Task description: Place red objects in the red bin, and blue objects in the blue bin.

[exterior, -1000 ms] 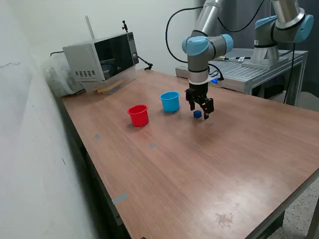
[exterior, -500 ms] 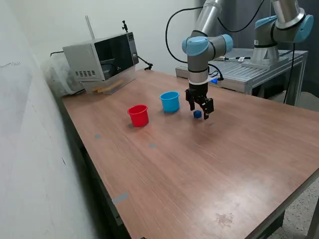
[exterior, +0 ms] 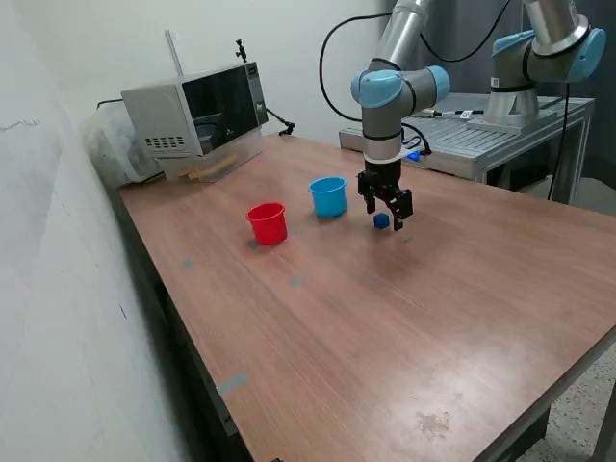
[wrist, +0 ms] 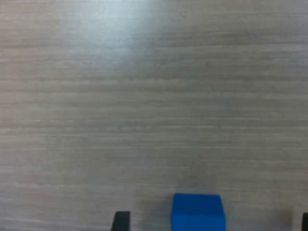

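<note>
gripper: the gripper (exterior: 387, 214) hangs low over the table (exterior: 404, 318), jaws spread apart and empty, nothing pinched between them.

blue cube: the one dark blue cube (exterior: 382, 220) I can spot sits on the wood right under the fingers, between them in the wrist view (wrist: 198, 214), and it looks off-centre, closer to one fingertip (wrist: 121, 220) than the other.

blue cup: the light blue cup (exterior: 328, 196) is just beside the gripper, toward the exterior view's left, upright.

red cup: the red cup (exterior: 268, 223) stands further to the exterior view's left, apart from the blue one.

other cubes: can't see any red cubes or a second blue one on the table, so maybe they're in the cups already, can't tell from here.

risk 1: since the cube isn't centred, I'd guess one finger hits it first on closing and shoves or twists it, so the grip ends up on a corner.

risk 2: coming down too far could scrape fingertips on the wood.

risk 3: the blue cup is light and close, so a low swing over could clip its rim and tip it.
</note>
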Robot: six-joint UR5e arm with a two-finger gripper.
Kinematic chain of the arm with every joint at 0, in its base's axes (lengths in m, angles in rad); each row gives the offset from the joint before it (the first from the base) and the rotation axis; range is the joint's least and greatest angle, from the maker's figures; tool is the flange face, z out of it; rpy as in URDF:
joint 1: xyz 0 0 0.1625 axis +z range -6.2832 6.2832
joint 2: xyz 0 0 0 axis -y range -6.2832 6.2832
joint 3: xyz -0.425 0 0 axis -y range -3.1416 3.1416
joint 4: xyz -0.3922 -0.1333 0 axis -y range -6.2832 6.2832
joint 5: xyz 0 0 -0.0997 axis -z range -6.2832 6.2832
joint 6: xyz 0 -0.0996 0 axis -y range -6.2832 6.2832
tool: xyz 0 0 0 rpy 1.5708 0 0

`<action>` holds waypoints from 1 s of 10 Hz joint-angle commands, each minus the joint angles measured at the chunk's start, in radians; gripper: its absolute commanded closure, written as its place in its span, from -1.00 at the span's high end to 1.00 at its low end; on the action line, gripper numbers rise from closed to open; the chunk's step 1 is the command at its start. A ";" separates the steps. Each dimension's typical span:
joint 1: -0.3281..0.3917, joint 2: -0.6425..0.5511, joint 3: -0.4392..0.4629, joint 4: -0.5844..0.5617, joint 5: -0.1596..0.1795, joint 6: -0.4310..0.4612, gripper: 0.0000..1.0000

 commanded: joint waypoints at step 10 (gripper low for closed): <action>-0.008 -0.001 0.010 -0.003 0.001 -0.017 -1.00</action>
